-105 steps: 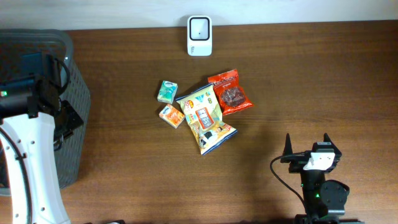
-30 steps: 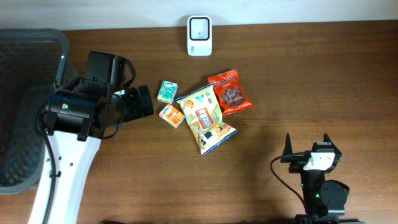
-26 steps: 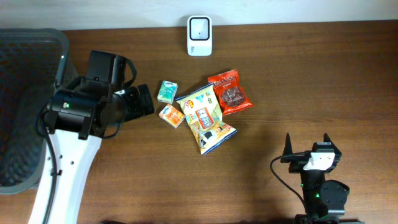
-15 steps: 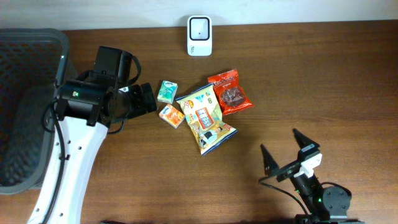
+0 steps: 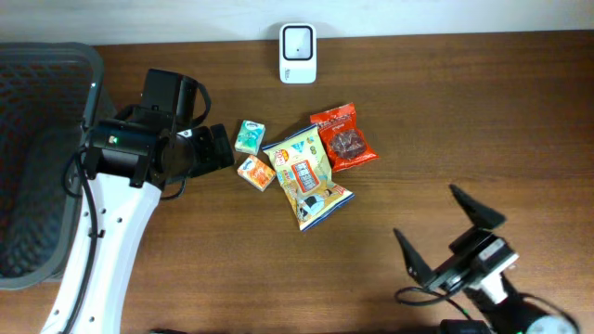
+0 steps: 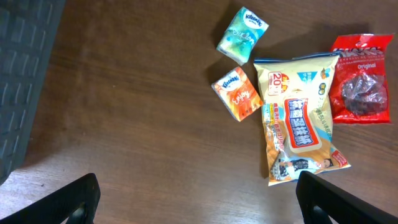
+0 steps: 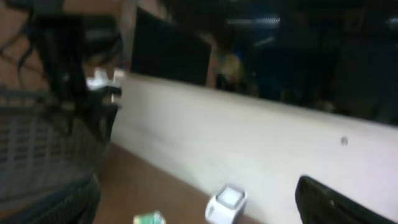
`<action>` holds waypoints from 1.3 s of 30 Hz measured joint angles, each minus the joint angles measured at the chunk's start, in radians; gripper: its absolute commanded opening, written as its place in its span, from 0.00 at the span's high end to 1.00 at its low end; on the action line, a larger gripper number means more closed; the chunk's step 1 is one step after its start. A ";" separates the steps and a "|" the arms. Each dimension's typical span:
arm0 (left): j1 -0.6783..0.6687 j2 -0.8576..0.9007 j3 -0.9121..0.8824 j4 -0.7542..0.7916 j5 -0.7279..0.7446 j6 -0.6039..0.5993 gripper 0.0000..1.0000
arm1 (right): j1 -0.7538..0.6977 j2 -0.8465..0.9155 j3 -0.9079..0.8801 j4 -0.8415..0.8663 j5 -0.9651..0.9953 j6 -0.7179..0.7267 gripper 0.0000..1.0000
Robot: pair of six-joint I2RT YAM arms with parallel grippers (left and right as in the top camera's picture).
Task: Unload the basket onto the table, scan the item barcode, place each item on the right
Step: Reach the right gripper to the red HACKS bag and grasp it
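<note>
Overhead view shows the task at its first step, the approach: no item is picked up yet. The left gripper (image 5: 218, 148) hovers just left of the goods, fingers spread fully and holding nothing. The right gripper (image 5: 444, 237), near and to the right, well apart from them, is also wide open and empty. In the middle of the table (image 5: 464, 111) lie a teal tissue pack (image 5: 249, 136), an orange tissue pack (image 5: 256, 173) just beside it, a yellow snack bag (image 5: 306, 176) and a red bag (image 5: 343, 137). I judge the red bag to be the likely target, as the right gripper is moving while the left one stays still. The next move asks to descend over the red bag with the right gripper, close on it and carry it to the scanner (image 5: 298, 53) at the far edge. No barcode is visible from above, so a turn may be needed. The bags lie close together, so a finger may push the neighbour. A grey basket (image 5: 37, 158) stands at the left, out of the way.
</note>
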 measured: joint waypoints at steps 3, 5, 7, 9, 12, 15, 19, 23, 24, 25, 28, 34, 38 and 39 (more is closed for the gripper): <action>0.000 0.000 -0.001 -0.002 0.000 0.000 0.01 | 0.000 0.195 0.233 -0.295 -0.022 -0.060 0.01; 0.000 0.000 -0.001 -0.002 0.000 0.000 0.01 | 0.000 0.360 0.379 -0.443 -0.078 -0.076 0.02; 0.000 0.000 -0.001 -0.003 0.000 0.000 0.01 | 0.000 0.531 0.512 -0.547 -0.193 -0.089 0.01; 0.000 0.000 -0.001 -0.003 0.000 0.000 0.01 | 0.000 0.696 0.615 -0.552 -0.370 -0.091 0.02; 0.000 0.000 -0.001 -0.002 0.000 0.000 0.01 | 0.001 0.902 0.698 -0.536 -0.624 -0.062 0.02; 0.000 0.000 -0.001 -0.002 0.000 0.000 0.01 | 0.016 1.065 0.706 -0.483 -0.744 0.004 0.02; 0.000 0.000 -0.001 -0.002 0.000 0.000 0.01 | 0.078 1.210 0.707 -0.507 -0.680 0.103 0.01; 0.000 0.000 -0.001 -0.001 0.000 0.000 0.01 | 0.211 1.270 0.710 -0.658 -0.227 0.232 0.02; 0.000 0.000 -0.001 -0.002 0.000 0.000 0.01 | 0.240 1.277 0.712 -0.703 -0.098 0.262 0.02; 0.000 0.000 -0.001 -0.002 0.000 0.000 0.01 | 0.265 1.289 0.713 -0.739 0.021 0.292 0.02; 0.000 0.000 -0.001 -0.002 0.000 0.000 0.01 | 0.280 1.351 0.714 -0.761 0.198 0.343 0.02; 0.000 0.000 -0.001 -0.002 0.000 0.000 0.01 | 0.278 1.507 0.714 -0.629 0.239 0.370 0.02; 0.000 0.000 -0.001 -0.002 0.000 0.000 0.01 | 0.278 1.561 0.715 -0.472 0.280 0.380 0.02; 0.000 0.000 -0.001 -0.002 0.000 0.000 0.01 | 0.278 1.563 0.715 -0.449 0.310 0.383 0.02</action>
